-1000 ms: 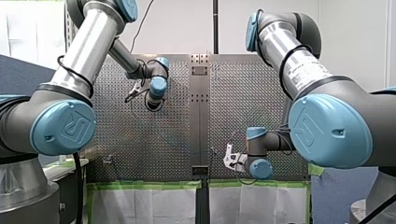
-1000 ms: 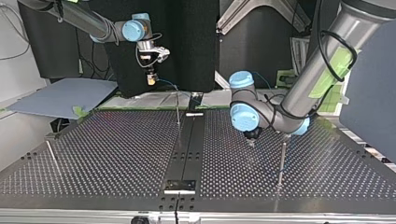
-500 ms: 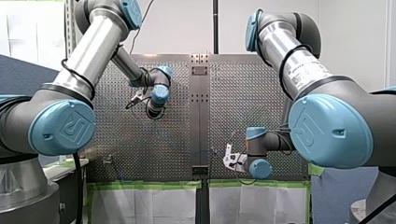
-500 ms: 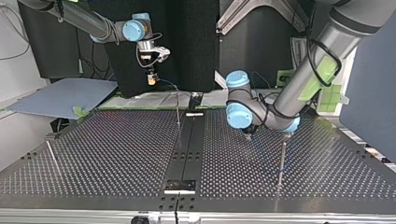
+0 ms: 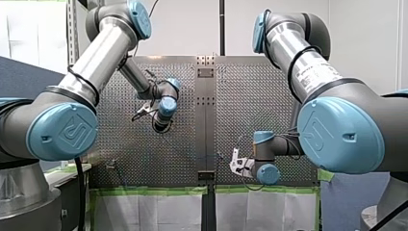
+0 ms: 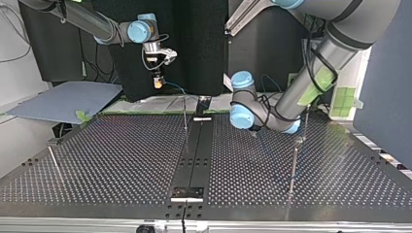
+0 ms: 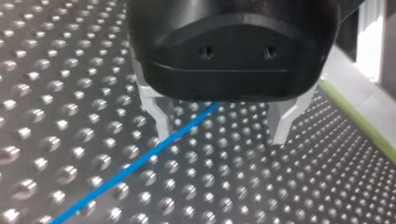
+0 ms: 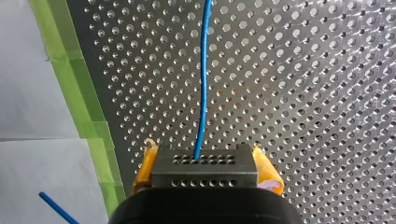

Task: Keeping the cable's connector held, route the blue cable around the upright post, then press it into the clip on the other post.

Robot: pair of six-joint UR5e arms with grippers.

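Our right gripper (image 8: 205, 169), its yellow pads clamped on the metal connector (image 8: 204, 179), hangs in the top view's upper left. The blue cable (image 8: 201, 84) leads from it toward a thin upright post (image 6: 185, 112) mid-frame. Our left gripper (image 7: 222, 136), fingers spread apart, hovers low over the perforated table (image 7: 56, 93), with the cable passing just beside one finger.

No readable text — only an embossed emblem on the blue joint caps (image 5: 62, 131)

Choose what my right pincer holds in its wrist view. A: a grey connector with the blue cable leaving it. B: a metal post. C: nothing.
A: my right pincer clamps the grey connector between its yellow pads, and the blue cable runs out of it.
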